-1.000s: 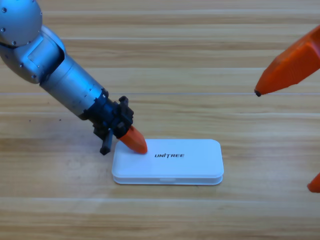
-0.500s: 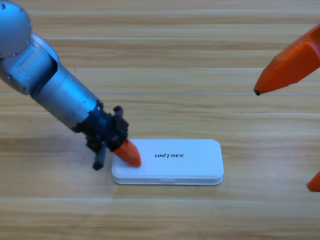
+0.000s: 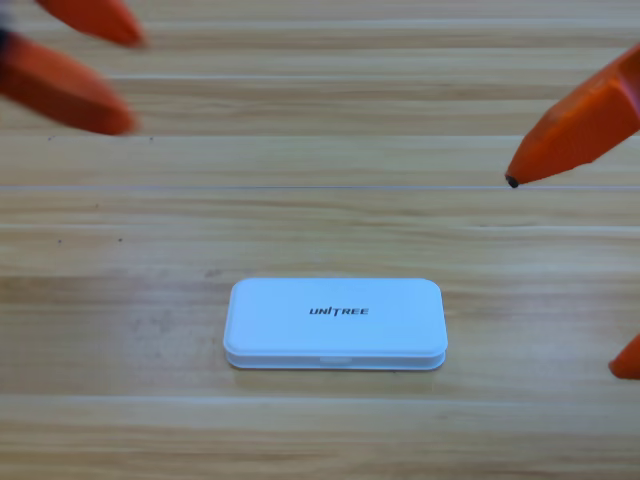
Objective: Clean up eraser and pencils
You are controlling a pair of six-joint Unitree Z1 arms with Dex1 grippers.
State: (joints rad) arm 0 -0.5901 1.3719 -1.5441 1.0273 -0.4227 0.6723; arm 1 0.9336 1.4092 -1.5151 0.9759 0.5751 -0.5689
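Case shut, eraser and pencils out of sight

White case (image 3: 335, 323) closed mid-tabletop (image 3: 320, 160); left gripper (image 3: 100, 75) far-left, jaws apart; right gripper (image 3: 570, 265) jaws spread wide; maybe unlatched lid popping.

"UNITREE" — black print on white case (image 3: 335, 322)

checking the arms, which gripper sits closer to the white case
Neither is at the case. The right gripper looks slightly nearer, at the right edge; the left gripper is in the top-left corner.
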